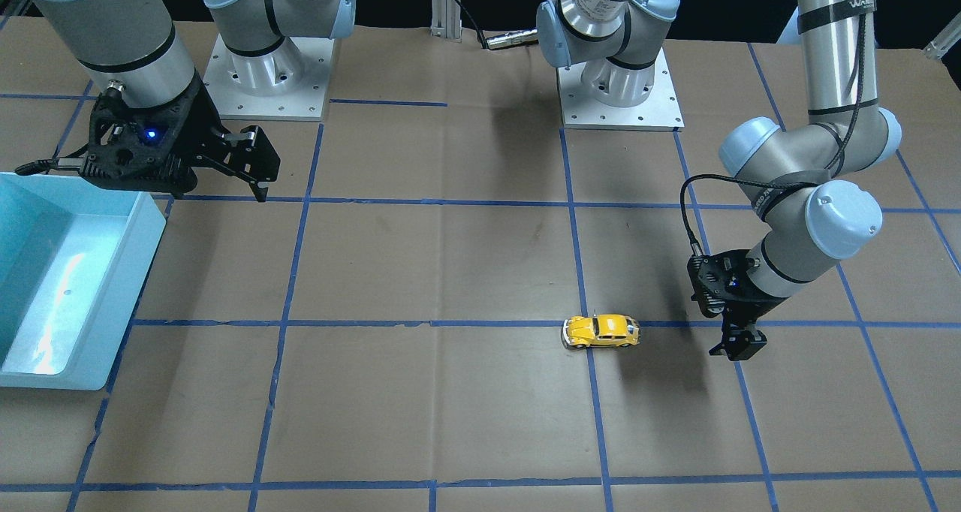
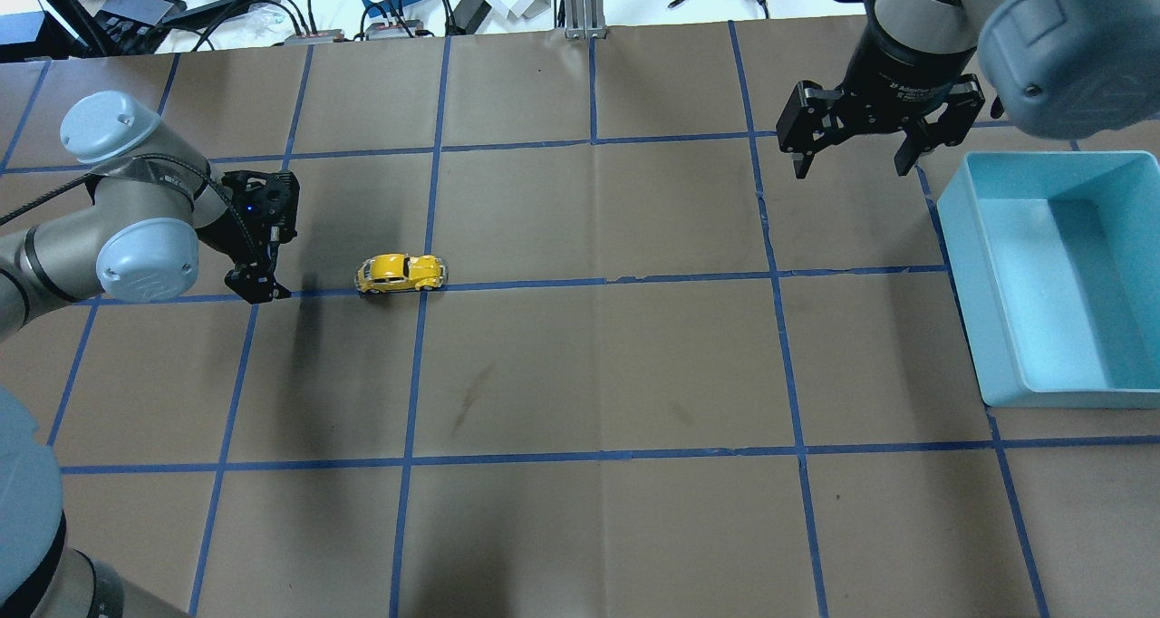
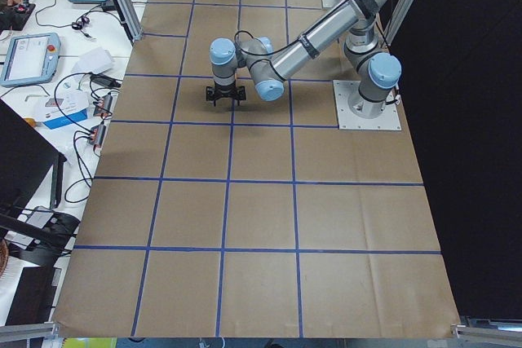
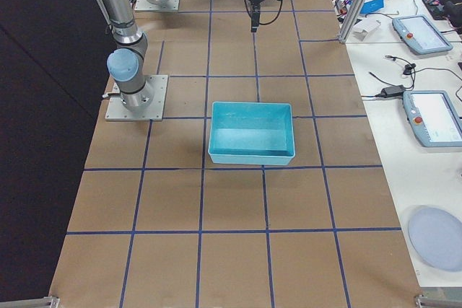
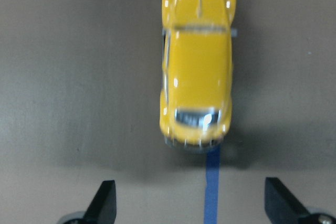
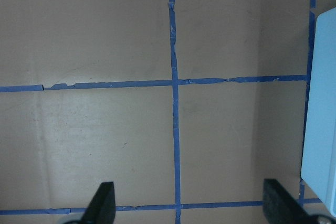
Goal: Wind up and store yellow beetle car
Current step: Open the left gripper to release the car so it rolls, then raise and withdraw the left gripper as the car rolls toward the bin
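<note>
The yellow beetle car (image 1: 602,331) stands on its wheels on the brown table, on a blue tape line; it also shows in the overhead view (image 2: 401,273). My left gripper (image 2: 258,284) hangs low beside it, apart from it, and is open and empty. In the left wrist view the car (image 5: 197,72) lies lengthwise just beyond the open fingertips (image 5: 105,200), centred between them and not touched. My right gripper (image 2: 852,167) is open and empty, held high near the far corner of the light blue bin (image 2: 961,265).
The bin (image 1: 150,219) is empty and stands on the table on my right; its edge shows in the right wrist view (image 6: 325,103). The two arm base plates (image 1: 619,99) sit at the robot's side. Blue tape lines grid the table.
</note>
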Controlling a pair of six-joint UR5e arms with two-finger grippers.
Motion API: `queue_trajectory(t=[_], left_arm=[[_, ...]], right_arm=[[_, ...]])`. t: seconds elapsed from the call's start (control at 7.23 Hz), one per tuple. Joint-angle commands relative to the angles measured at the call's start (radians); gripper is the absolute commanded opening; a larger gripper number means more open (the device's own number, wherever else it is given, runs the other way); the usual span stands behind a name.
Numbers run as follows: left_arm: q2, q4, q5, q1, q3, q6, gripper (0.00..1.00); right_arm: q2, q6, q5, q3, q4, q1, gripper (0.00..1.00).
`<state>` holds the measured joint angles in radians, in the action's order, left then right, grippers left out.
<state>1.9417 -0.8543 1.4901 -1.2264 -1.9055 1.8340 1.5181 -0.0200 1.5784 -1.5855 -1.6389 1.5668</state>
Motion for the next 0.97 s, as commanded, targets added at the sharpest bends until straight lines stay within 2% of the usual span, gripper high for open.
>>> queue_trajectory(t=[0.0,0.28,0.42,0.83], left_arm=[[-0.018,-0.005,0.007,-0.005,0.014,-0.073,1.00],[-0.068,-0.071,0.007,-0.025,0.035,-0.253,1.00],[-0.093,-0.109,0.010,-0.071,0.060,-0.360,1.00],[-0.185,-0.406,0.061,-0.272,0.225,-0.762,1.00]], right_arm=[[0.002,0.000,-0.001,0.001,0.001,-0.001,1.00],[0.002,0.000,-0.001,0.001,0.002,0.002,1.00],[0.002,-0.002,-0.001,0.001,0.004,0.001,1.00],[0.002,0.005,0.000,0.001,0.002,0.002,1.00]])
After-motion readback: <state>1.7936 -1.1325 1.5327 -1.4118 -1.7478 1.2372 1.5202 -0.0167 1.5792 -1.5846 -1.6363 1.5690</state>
